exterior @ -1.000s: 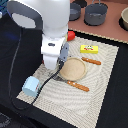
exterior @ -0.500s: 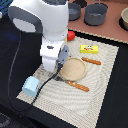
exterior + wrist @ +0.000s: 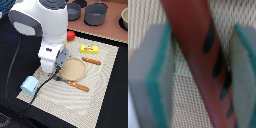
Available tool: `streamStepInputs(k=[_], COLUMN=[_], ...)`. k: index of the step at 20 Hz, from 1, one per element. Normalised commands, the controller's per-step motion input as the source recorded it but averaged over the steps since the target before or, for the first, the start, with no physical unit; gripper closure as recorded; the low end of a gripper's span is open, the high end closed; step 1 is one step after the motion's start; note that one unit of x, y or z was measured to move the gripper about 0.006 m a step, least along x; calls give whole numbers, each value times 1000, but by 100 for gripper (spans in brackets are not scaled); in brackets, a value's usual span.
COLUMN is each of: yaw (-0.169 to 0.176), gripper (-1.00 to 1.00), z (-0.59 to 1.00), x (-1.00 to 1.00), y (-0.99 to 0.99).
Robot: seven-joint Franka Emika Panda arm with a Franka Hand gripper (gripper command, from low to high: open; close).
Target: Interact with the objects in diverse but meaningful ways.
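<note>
In the wrist view, a dark brown sausage-like stick (image 3: 190, 35) with black stripes lies slanted on the woven mat, between the grey, teal-edged pads (image 3: 150, 75) of my gripper (image 3: 198, 70). The jaws stand open around it, with mat showing on both sides. In the exterior view the white arm (image 3: 52, 55) is bent low over the mat's left part and hides the stick. A red tomato-like ball (image 3: 71, 35) sits behind the arm. A yellow block (image 3: 89, 48) lies toward the exterior view's right, and a pale blue carton (image 3: 29, 86) sits at the mat's near left corner.
A tan round plate (image 3: 76, 69) lies beside the arm, with an orange-handled utensil (image 3: 91, 61) behind it and another (image 3: 77, 86) in front. Grey pots (image 3: 95, 14) and a bowl (image 3: 124, 17) stand at the back. A black cable (image 3: 15, 65) hangs at the left.
</note>
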Motion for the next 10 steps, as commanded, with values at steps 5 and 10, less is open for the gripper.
streamStepInputs(k=[5, 10], yaw=[-1, 0], gripper=[100, 100], z=[433, 1000], x=[-170, -274], y=[328, 510])
